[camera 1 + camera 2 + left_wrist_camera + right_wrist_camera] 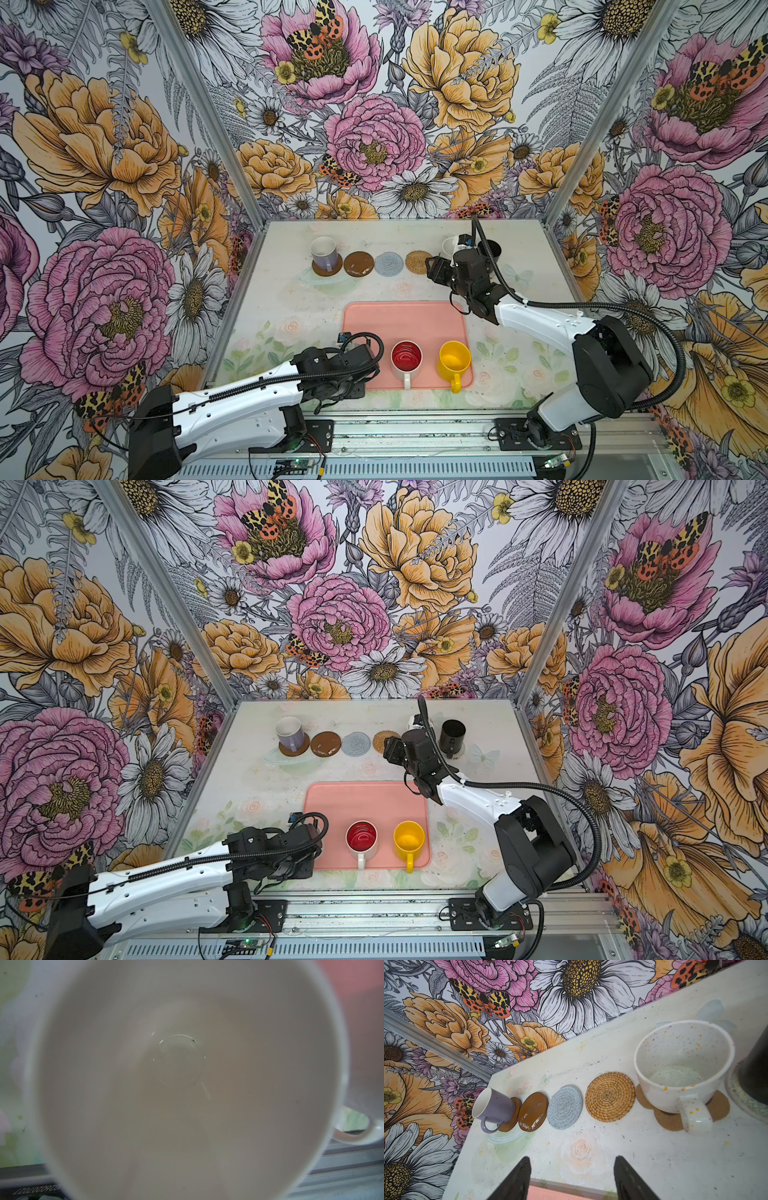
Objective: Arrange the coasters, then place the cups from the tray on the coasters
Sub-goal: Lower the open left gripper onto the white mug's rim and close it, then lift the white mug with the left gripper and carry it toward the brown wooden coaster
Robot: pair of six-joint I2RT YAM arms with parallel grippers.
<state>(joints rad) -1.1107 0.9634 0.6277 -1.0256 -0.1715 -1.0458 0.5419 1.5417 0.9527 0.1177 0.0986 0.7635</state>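
Though white cup [187,1084] underlies left end effector [351,372], closure unclear, right end effector [572,1178] apart

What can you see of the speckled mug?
The speckled mug is wide, white and glazed, ceramic by its look, with tiny orange, yellow and purple flecks and one thick loop handle. It stands upright and empty on the brown paw-shaped coaster, between the rattan coaster and the black mug. Nothing else visibly touches it.
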